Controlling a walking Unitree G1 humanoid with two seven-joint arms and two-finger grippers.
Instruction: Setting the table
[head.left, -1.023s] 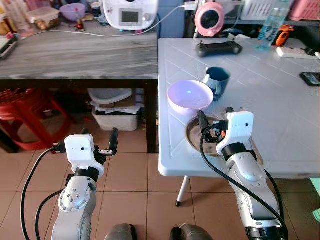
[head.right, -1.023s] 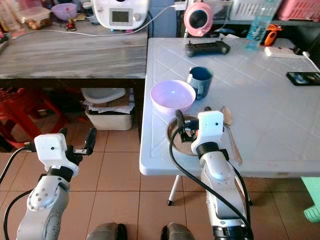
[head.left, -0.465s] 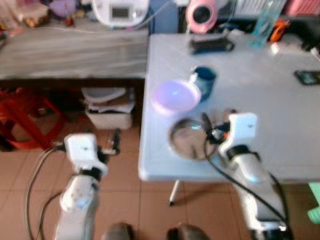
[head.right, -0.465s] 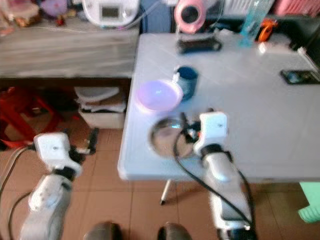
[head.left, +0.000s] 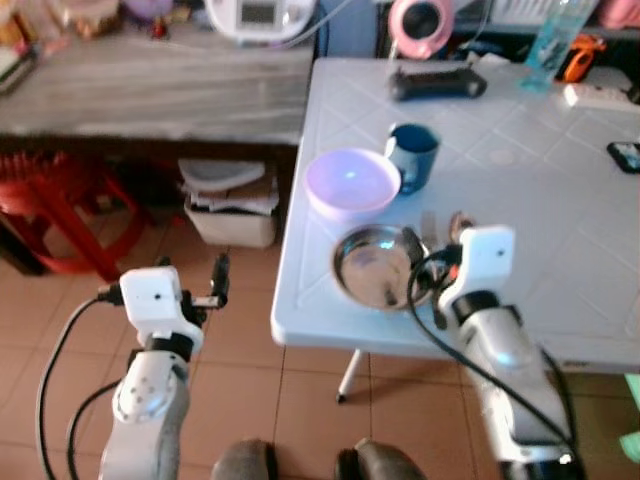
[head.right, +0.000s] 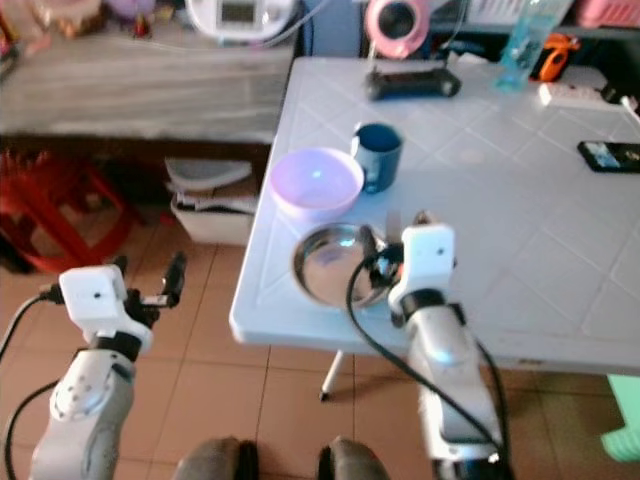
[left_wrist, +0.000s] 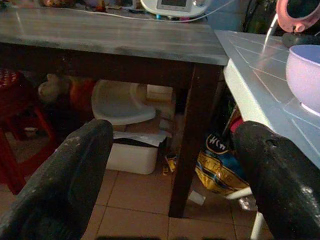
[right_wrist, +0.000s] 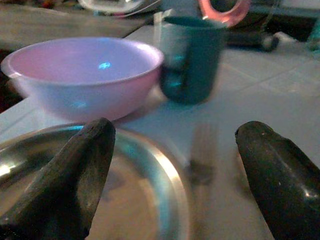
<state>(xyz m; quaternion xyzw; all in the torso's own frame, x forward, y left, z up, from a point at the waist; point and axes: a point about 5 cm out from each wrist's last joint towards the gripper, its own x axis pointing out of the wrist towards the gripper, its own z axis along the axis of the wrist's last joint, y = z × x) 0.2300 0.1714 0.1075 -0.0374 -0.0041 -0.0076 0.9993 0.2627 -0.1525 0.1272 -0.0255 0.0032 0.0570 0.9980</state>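
Hovering low over the near edge of the white table, the right gripper has its two black fingers spread wide, one over the rim of a round metal plate and the other over a spoon on the tabletop beside it, with nothing held between them. In the right wrist view a fork lies blurred on the table between the fingers, just beside the plate, so the hand seems lined up either to take that fork or to have just let it down next to the plate, where cutlery belongs in a place setting. Beyond the plate, touching or nearly touching its far rim, sits a pale purple bowl, and just beside the bowl stands a dark blue mug. These three are gathered at the table's near corner, likely as one setting within easy reach. Farther back lie a black controller and a water bottle. The left gripper hangs idle over the tiled floor, fingers apart and empty, facing a dark wooden table.
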